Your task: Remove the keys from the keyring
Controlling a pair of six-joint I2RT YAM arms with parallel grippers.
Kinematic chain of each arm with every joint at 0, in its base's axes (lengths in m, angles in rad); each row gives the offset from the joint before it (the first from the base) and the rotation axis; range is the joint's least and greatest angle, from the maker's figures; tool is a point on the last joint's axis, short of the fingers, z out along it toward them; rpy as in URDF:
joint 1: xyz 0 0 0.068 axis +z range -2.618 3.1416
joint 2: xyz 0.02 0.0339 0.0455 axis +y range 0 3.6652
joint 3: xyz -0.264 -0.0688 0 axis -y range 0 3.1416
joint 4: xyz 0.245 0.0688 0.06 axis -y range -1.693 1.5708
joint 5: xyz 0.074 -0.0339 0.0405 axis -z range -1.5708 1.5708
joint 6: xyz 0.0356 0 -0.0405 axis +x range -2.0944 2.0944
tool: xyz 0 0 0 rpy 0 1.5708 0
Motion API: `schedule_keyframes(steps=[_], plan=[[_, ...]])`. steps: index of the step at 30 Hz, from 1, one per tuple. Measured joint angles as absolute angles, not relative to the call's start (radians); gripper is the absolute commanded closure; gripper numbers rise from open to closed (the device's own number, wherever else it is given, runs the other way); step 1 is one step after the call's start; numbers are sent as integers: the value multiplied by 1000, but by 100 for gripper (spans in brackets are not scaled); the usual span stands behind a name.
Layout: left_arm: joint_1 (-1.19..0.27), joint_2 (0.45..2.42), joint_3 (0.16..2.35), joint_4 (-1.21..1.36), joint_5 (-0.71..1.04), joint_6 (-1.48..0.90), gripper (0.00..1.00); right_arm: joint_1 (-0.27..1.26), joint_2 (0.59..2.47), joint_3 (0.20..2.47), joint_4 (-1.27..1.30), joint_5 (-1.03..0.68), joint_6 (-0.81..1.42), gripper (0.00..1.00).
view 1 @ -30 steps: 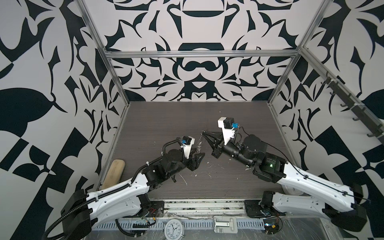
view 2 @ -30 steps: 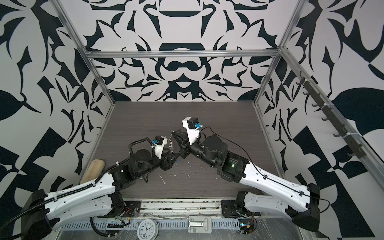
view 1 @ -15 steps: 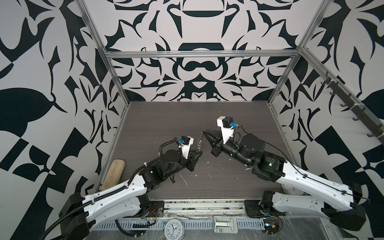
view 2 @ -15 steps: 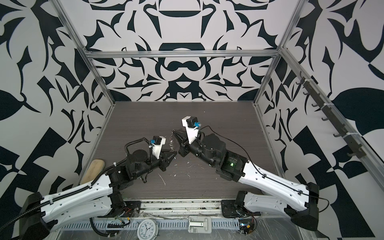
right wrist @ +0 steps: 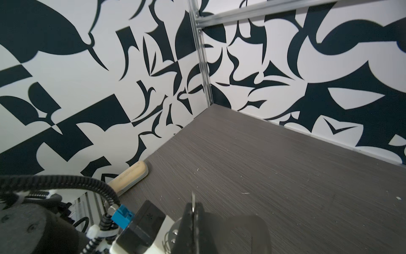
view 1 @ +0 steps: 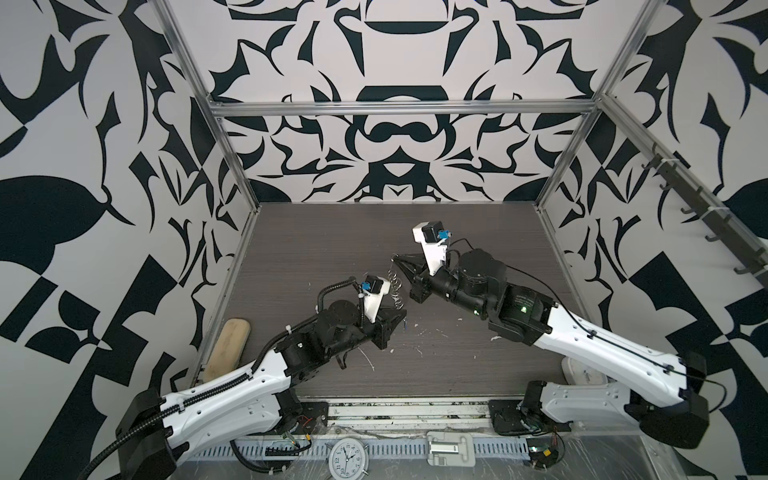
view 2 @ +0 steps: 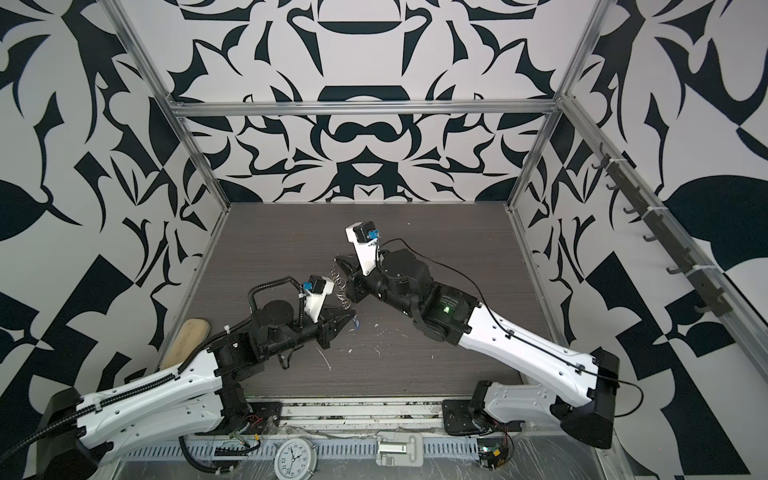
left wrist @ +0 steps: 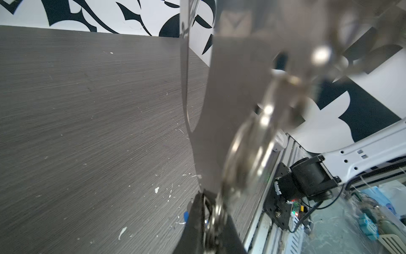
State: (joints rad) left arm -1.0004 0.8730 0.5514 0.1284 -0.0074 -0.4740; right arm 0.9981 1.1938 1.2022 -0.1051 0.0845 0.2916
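The right gripper (view 1: 397, 260) clamps the keyring (left wrist: 230, 99) upright above the worktop (view 1: 332, 249). The left gripper (view 1: 395, 322) pinches one key (left wrist: 216, 211), not yet freed.

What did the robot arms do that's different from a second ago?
The left gripper closed its jaws on the little ring of a key hanging from the keyring; a second ago they stood open. The right gripper stays shut on the keyring, holding it up, and has moved a little to the left. The wooden board has not moved.
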Motion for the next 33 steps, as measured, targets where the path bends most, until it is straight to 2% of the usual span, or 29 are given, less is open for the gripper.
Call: schedule_keyframes(steps=[6,9,15,21,26,30,33], plan=[[-978,846,551,146,14,-519,100,905,1214,1224,-179,-21,327,68],[-965,833,551,189,11,-546,100,867,1212,1224,-220,-75,338,58],[-950,832,541,294,9,-593,100,825,1147,1197,-247,-140,331,56],[-931,832,529,364,7,-615,100,824,996,1077,-208,-234,303,54],[-887,850,517,419,36,-654,100,824,967,986,-189,-262,300,54],[-789,976,464,536,140,-749,100,824,965,921,-194,-249,306,54],[-727,1142,434,610,234,-839,100,824,946,897,-206,-221,311,54]])
